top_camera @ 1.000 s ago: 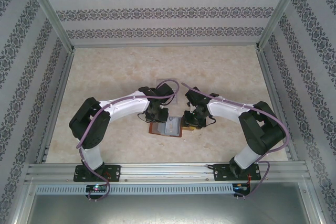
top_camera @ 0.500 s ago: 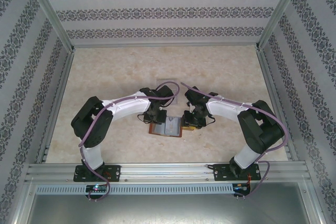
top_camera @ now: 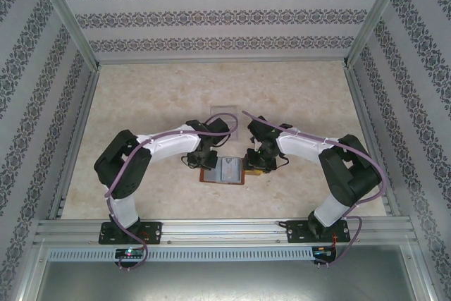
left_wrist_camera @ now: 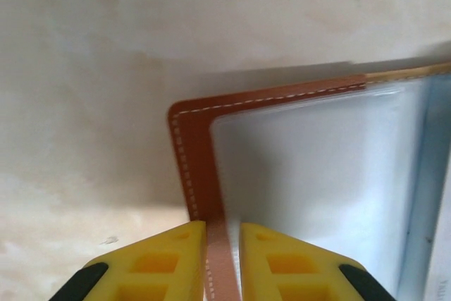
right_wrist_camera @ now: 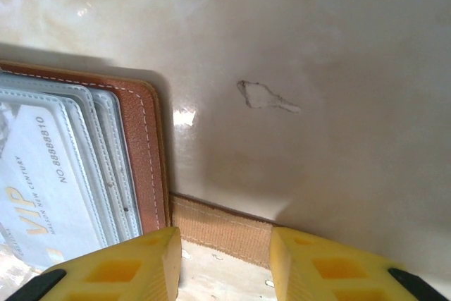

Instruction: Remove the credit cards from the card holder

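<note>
The card holder [top_camera: 224, 172] lies open on the table between both arms, reddish-brown with pale inner pockets. In the left wrist view its stitched left border [left_wrist_camera: 194, 167] runs up between my left gripper's [left_wrist_camera: 223, 227] yellow fingers. These stand slightly apart, with a sliver of gap beside the strip, so this gripper is open. A pale credit card [right_wrist_camera: 42, 188] printed "VIP" sits in the right-hand clear pockets. My right gripper [right_wrist_camera: 225, 234] is partly open around the tan strap tab [right_wrist_camera: 222, 227], which fills the space between its fingers. Seen from above, the left gripper [top_camera: 203, 160] and right gripper [top_camera: 255, 162] flank the wallet.
A clear plastic tray [top_camera: 224, 116] lies just behind the wallet. Patterned walls and metal frame posts enclose the marbled table [top_camera: 141, 103]. A small scratch mark [right_wrist_camera: 268, 96] shows on the table right of the wallet.
My left gripper has slid a little left, from over the wallet's left half to its left border, and its jaws have parted slightly. The right gripper has not moved.
</note>
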